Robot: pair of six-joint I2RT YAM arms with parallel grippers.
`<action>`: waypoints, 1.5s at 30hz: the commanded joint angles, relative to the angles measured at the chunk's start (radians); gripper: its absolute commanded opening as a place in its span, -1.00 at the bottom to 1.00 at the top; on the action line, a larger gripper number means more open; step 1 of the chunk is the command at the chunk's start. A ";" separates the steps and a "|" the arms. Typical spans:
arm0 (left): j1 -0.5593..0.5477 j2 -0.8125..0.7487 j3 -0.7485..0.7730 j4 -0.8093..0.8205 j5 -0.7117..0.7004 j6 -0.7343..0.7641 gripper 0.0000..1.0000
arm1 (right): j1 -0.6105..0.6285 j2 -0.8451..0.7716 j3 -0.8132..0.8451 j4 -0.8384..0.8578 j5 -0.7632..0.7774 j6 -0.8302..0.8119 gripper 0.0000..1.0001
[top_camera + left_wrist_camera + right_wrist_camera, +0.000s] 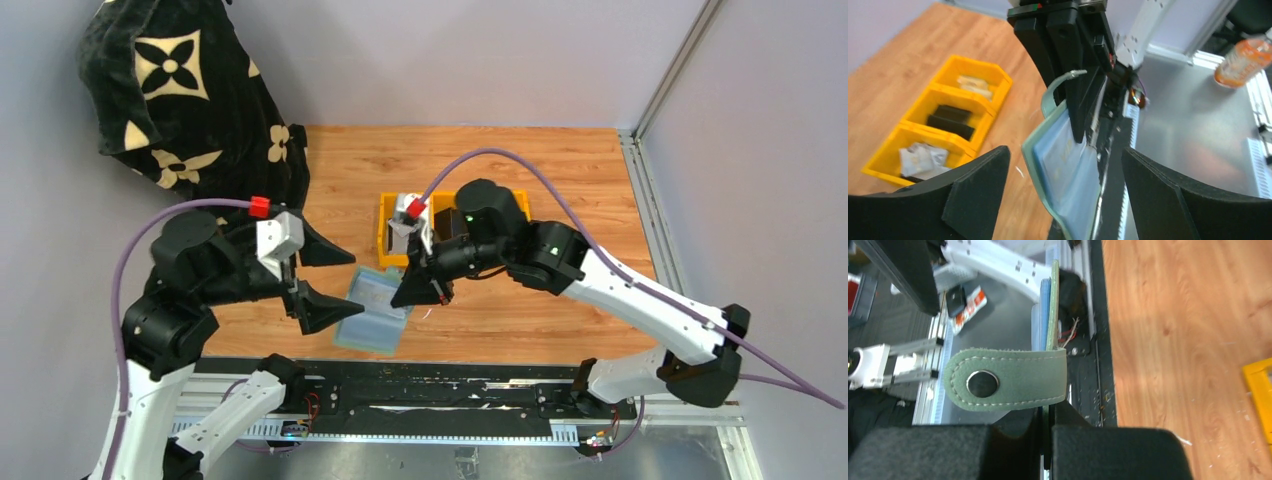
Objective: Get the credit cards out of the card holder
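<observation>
Card holder (372,312) is held off the wooden table (560,180), over its near part and close to the black rail (430,385) at the edge. It is gripped by the right gripper (418,292), whose two black fingers are pressed tight together on the sage-green edge of the holder, as is seen clearly in the right wrist view (1047,426). Just above these fingers the closure tab (1008,380) is bent to the side, and its round metal snap (982,383) is shown. In the left wrist view the holder (1068,165) is opened and tilted, so that the grey-blue inner pockets are turned toward the camera. The credit cards cannot be told apart from the pockets. The left gripper (355,282) is spread wide and nothing is grasped by it. The holder is seen in the gap between its fingers (973,195), and no contact with them is seen in that view. Near the middle of the table a row of yellow bins (388,240) is placed, well apart from the holder. In the bins a black flat item (950,121) and crumpled pale packets (923,155) are kept. A black cloth with cream flower shapes (190,100) is hung at the left rear corner. An orange bottle (1243,62) is seen on the metal surface beyond the table.
</observation>
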 commanded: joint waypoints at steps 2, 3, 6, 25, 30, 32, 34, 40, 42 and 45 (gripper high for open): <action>-0.006 0.050 -0.133 -0.080 0.185 0.044 0.72 | 0.063 0.085 0.128 -0.246 -0.059 -0.118 -1.00; -0.007 0.054 -0.152 -0.080 0.207 0.029 0.67 | 0.068 0.099 0.142 -0.263 -0.063 -0.127 -1.00; -0.007 0.066 -0.175 -0.114 0.219 0.053 0.56 | 0.090 0.134 0.177 -0.297 -0.079 -0.152 -1.00; -0.007 0.093 -0.182 -0.155 0.374 0.068 -1.00 | 0.052 0.045 -0.060 0.255 -0.149 0.099 -0.15; -0.007 0.094 -0.105 -0.097 0.255 0.021 -1.00 | 0.027 -0.160 -0.508 0.920 0.035 0.422 0.06; -0.007 0.063 -0.133 0.037 0.210 -0.133 -1.00 | 0.027 -0.199 -0.641 1.146 0.131 0.527 0.05; -0.006 -0.002 -0.198 0.236 0.166 -0.294 -1.00 | 0.027 -0.203 -0.726 1.352 0.183 0.607 -0.06; -0.007 -0.074 -0.317 0.465 0.117 -0.491 -1.00 | 0.029 -0.167 -0.769 1.507 0.186 0.699 -0.10; -0.007 -0.075 -0.330 0.454 0.108 -0.496 -1.00 | 0.029 -0.152 -0.782 1.566 0.189 0.724 -0.10; -0.007 -0.090 -0.348 0.449 0.095 -0.495 -1.00 | 0.029 -0.143 -0.783 1.582 0.187 0.729 -0.24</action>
